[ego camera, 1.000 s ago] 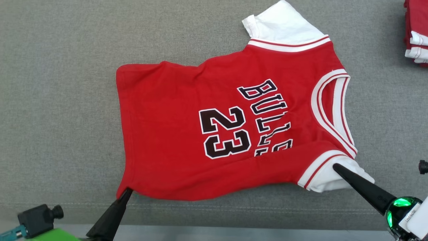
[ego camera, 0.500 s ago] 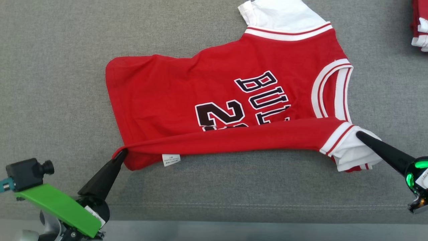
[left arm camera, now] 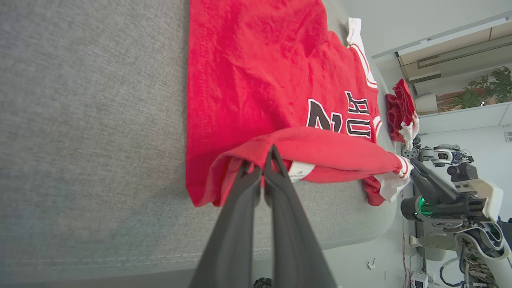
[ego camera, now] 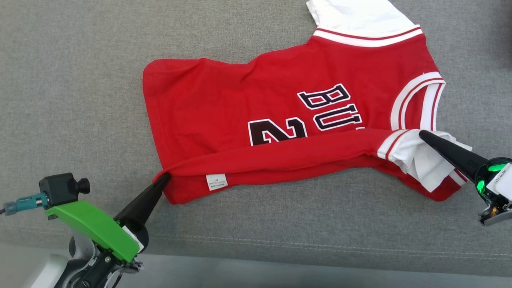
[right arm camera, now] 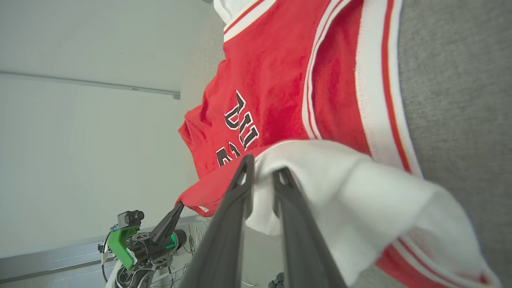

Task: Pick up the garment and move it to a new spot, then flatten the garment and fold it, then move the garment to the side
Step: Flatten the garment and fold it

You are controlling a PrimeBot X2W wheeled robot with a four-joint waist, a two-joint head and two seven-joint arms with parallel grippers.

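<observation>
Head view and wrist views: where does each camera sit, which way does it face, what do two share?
Head view: on the head, looking down at the jersey on the grey cushion; left gripper lower left, right gripper lower right.
Left wrist view: along its own fingers, pinched on the jersey's hem; right gripper at far right.
Right wrist view: along its own fingers, white sleeve between them; left gripper at lower left.
Shared: each wrist view shows the other gripper.
</observation>
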